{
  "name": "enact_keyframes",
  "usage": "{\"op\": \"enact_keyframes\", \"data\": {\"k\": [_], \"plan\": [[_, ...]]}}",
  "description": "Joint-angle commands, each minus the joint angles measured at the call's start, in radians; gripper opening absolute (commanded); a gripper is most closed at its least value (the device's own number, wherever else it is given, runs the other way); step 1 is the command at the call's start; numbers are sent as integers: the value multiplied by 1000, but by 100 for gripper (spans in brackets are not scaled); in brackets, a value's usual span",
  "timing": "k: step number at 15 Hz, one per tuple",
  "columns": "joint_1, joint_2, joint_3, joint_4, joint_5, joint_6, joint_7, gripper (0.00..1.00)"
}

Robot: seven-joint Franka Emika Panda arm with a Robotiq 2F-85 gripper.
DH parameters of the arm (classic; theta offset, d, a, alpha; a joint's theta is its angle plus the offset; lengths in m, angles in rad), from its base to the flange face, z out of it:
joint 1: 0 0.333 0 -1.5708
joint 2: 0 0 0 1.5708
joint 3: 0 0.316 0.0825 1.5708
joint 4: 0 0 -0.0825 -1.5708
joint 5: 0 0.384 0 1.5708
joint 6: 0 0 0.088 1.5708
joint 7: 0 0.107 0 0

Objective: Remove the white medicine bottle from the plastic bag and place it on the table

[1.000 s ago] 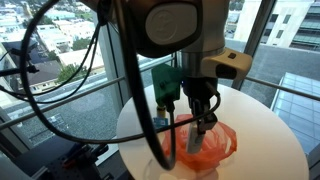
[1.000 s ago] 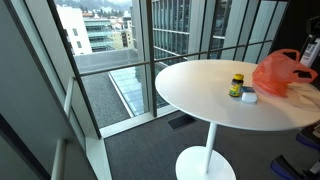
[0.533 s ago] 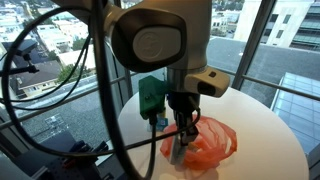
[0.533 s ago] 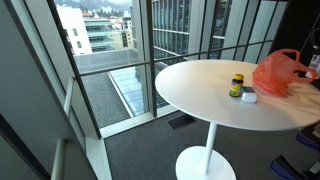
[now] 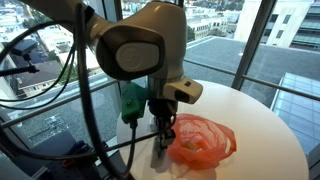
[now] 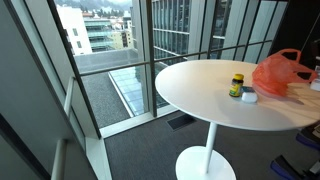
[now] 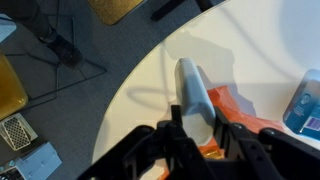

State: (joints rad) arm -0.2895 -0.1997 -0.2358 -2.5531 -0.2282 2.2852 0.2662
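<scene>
My gripper is shut on the white medicine bottle and holds it just beside the orange plastic bag, low over the round white table. In the wrist view the bottle sticks out lengthwise between the jaws, with the bag's edge beside it. The bag also shows in an exterior view; the gripper is almost out of that frame.
A small dark bottle with a yellow cap and a small white item stand on the table near the bag. A blue object shows at the wrist view's edge. The table edge is close; floor and window glass lie beyond.
The gripper has moved sideways from above the bag to just beside it, with the white bottle held in its jaws. The bag stands about as high as before.
</scene>
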Motion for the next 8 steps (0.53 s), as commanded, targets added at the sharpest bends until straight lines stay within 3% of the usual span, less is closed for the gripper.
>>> {"op": "enact_keyframes", "data": {"k": [1, 8], "plan": [[12, -47, 23, -47, -3, 21, -35, 10], [51, -15, 58, -63, 12, 200, -46, 10]]}}
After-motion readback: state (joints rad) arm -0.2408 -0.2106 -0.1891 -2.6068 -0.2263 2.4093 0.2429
